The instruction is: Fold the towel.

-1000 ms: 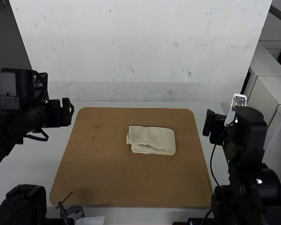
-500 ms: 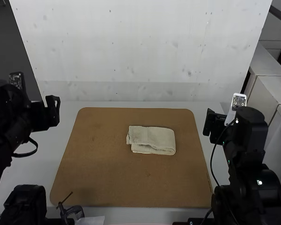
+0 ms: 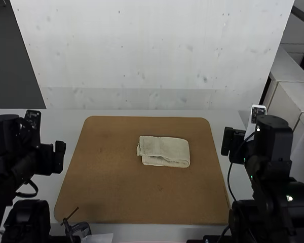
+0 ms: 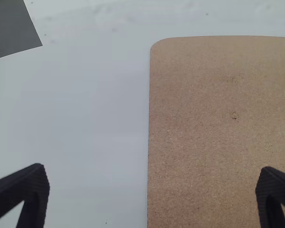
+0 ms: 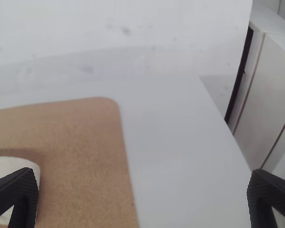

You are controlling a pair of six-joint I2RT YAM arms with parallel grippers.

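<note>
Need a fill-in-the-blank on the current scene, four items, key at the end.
The towel lies ____ in neat layers on the brown board, not spread out.
The left gripper is ____, its fingers wide apart.
In the high view, the towel lies nearer the board's ____ edge than its near edge.
In that view, the right gripper is closer to the towel than the ____ gripper is.

Missing words: folded; open; far; left
</note>
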